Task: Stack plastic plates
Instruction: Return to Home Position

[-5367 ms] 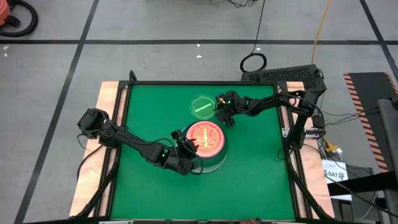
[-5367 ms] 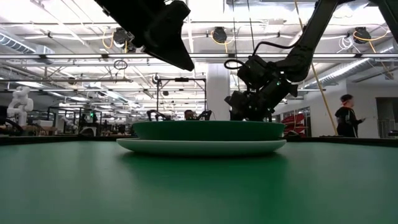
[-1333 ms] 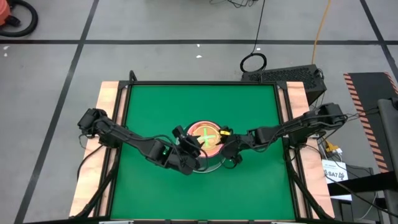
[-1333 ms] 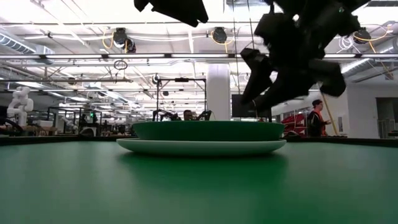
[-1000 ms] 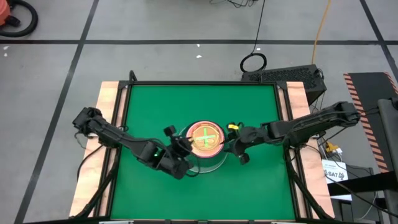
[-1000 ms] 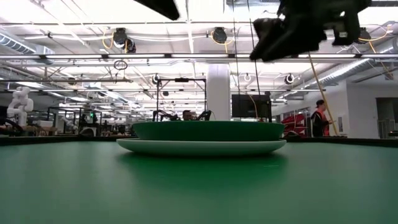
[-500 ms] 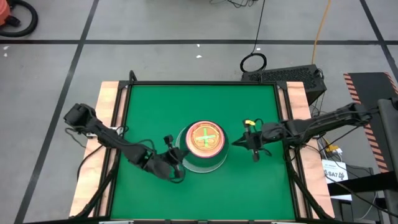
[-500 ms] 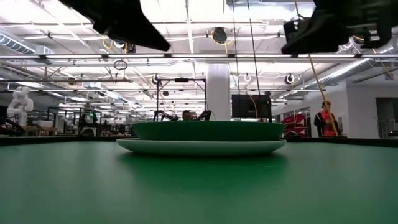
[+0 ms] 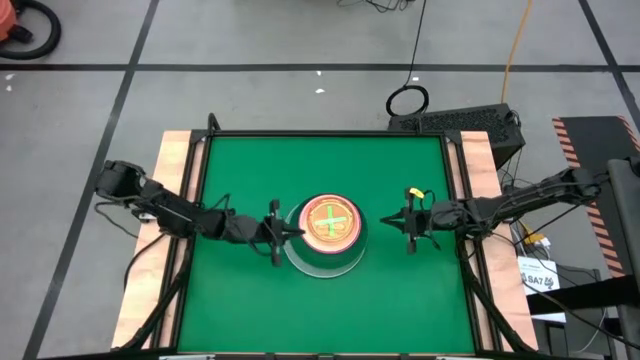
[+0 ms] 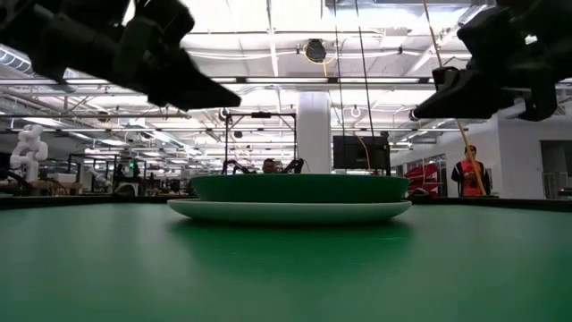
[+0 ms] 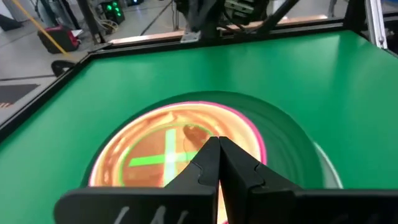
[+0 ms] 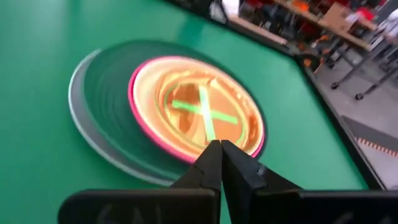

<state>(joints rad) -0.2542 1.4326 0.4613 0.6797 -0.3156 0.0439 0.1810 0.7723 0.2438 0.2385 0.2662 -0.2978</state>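
While left gripper (image 9: 274,232) and right gripper (image 9: 409,222) hang pinched closed and empty either side of the plate stack (image 9: 327,236) at frame centre, watch your retract: a low swing could clip the rim and slide the small top plates (image 12: 198,112) off

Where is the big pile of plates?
In the high view, the stack of plates sits in the middle of the green table, between the left gripper and the right gripper.
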